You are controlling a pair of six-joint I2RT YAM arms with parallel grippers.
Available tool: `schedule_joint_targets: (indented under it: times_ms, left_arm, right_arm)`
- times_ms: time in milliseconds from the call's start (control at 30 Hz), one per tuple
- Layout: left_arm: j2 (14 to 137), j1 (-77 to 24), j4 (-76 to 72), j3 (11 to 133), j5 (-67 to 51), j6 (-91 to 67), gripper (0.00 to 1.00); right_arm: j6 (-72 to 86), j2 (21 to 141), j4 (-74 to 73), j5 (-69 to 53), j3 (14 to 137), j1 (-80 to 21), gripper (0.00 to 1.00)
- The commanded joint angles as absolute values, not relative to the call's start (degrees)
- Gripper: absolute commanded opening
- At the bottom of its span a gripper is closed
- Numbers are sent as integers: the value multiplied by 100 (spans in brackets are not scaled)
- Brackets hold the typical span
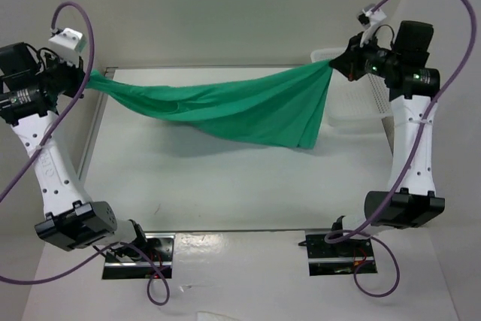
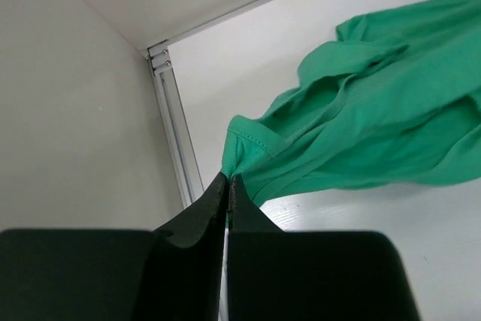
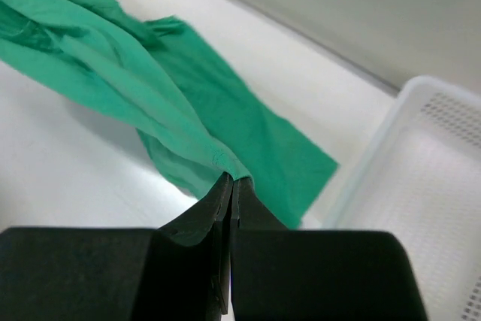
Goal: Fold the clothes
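Left gripper (image 1: 89,80): jaws are pinching fully closed on one end of your plain emerald-green thin T-shirt (image 1: 233,107).
Right gripper (image 1: 334,65): jaws are clamping closed on the opposite end.
Shirt: hanging stretched between them, sagging midway.

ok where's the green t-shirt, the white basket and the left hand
green t-shirt (image 1: 240,110), top external view, middle of the stretched cloth
white basket (image 3: 376,148), right wrist view, its left rim
left hand (image 2: 228,180), left wrist view, between fingertips shut on the shirt's edge

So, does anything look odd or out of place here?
Nothing is spilled or damaged. The green T-shirt hangs bunched and twisted between the left gripper and right gripper, not spread flat, and its right end sags close beside the white basket.
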State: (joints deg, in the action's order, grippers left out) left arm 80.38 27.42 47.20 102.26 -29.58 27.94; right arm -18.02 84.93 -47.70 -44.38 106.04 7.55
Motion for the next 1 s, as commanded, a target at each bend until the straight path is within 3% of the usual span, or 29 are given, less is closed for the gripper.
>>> schedule_joint_targets:
  times_ms: [0, 633, 833, 967]
  left_arm:
    - [7902, 2909, 5309, 10354, -3524, 2496, 0]
    - [7233, 4061, 4817, 11399, -4166, 556, 0]
    - [7189, 4061, 3930, 11127, -4166, -525, 0]
    - [7365, 4061, 3508, 11188, -4114, -843, 0]
  right_arm:
    - [-1758, 8306, -5098, -4518, 11012, 975, 0]
    - [-396, 7761, -3772, -5528, 11690, 2443, 0]
    - [281, 7699, -2919, -4861, 11487, 2443, 0]
    - [360, 8059, -2865, -4045, 11732, 1901, 0]
